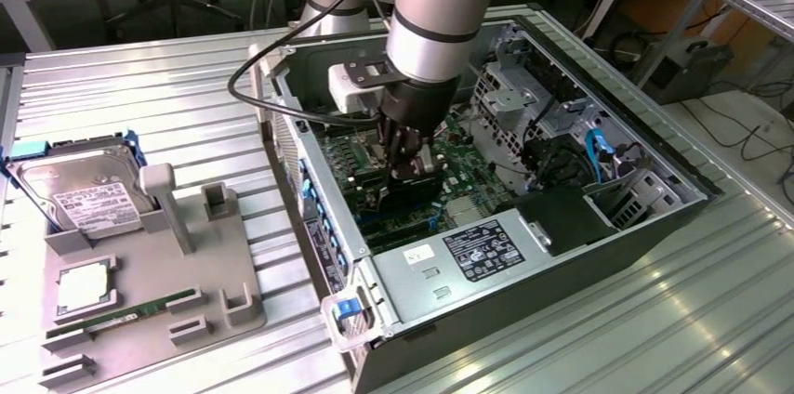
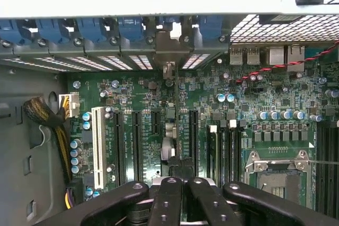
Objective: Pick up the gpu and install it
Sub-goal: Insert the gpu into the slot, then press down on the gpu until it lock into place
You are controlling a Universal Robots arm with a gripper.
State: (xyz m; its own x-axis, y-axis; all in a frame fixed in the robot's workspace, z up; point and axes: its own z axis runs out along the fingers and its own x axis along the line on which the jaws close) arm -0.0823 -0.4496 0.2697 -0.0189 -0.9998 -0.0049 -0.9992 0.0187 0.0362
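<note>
The bench point(image 1: 149, 78) was ribbed, pale metal with a dull sheen. The computer case point(image 1: 410, 269) at centre frame looked like grey sheet metal, matt. At lower left, the holder tray point(image 1: 149, 306) seemed matt grey plastic. The fingers point(image 2: 167, 202) were black, smooth and faintly glossy; the motherboard point(image 2: 143, 93) was green, lacquered.

One robot arm point(image 1: 429, 4) reaches into one open computer case point(image 1: 645, 217), with one tool point(image 1: 410, 166) at its end. One green motherboard point(image 2: 143, 93) lies inside, carrying one white slot point(image 2: 98, 146). One grey tray point(image 1: 236, 264) sits on the desk point(image 1: 149, 97), holding one hard drive point(image 1: 74, 194), one memory stick point(image 1: 125, 312) and one square chip point(image 1: 85, 282).
</note>
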